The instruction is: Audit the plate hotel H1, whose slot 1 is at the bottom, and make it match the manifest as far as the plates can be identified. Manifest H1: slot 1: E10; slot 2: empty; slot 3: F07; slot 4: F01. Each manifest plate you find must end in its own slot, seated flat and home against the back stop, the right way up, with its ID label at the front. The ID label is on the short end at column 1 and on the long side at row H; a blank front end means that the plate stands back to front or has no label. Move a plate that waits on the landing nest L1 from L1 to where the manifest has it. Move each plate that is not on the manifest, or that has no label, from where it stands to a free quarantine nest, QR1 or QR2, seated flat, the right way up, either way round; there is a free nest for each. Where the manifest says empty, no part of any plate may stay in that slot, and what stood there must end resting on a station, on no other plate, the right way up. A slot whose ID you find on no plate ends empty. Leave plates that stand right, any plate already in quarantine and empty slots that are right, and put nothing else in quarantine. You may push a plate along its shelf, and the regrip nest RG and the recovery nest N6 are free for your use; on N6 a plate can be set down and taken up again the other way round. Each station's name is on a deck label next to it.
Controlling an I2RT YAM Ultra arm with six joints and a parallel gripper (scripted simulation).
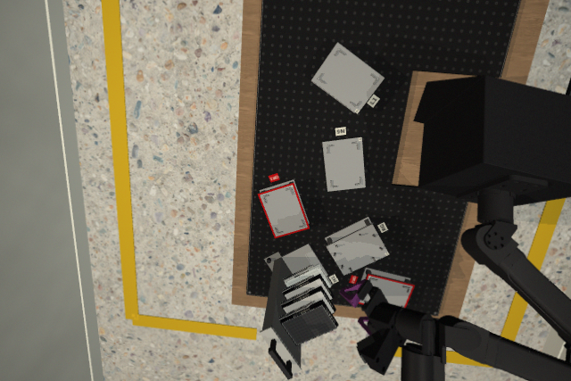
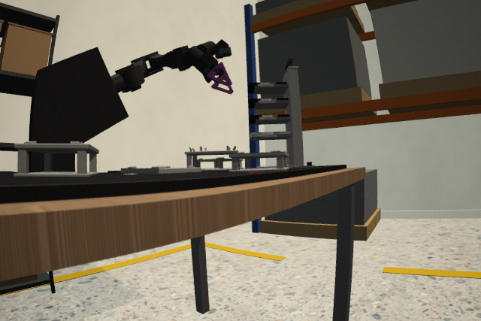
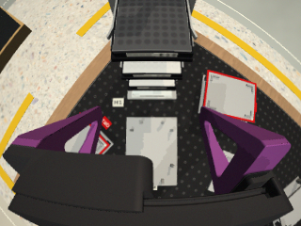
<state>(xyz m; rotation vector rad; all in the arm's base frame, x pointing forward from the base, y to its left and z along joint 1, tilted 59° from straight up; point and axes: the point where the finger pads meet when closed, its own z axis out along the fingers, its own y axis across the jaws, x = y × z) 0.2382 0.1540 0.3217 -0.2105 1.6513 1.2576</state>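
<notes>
The plate hotel H1 [image 1: 276, 294] [image 2: 294, 115] stands at the mat's end. A dark plate [image 1: 309, 322] [image 3: 152, 28] lies in its top slot. Dark edges show at the two slots below; the bottom slot looks paler. What lies in the lower slots is partly hidden, and no ID can be read. My gripper [image 1: 351, 305] [image 3: 150, 111] is open and empty, in front of the hotel at about the height of its upper shelves. The landing nest L1 [image 1: 348, 77] shows a bare grey top, as do the recovery nest N6 [image 1: 343, 164] and one red-edged quarantine nest [image 1: 283, 211] [image 3: 230, 95].
The regrip nest RG [image 1: 357, 247] [image 3: 151, 143] has small pegs and shows no plate; it lies in front of the hotel. The second red-edged quarantine nest [image 1: 392, 289] is partly hidden by the arm. The robot's black base box [image 1: 488, 136] stands beside the mat.
</notes>
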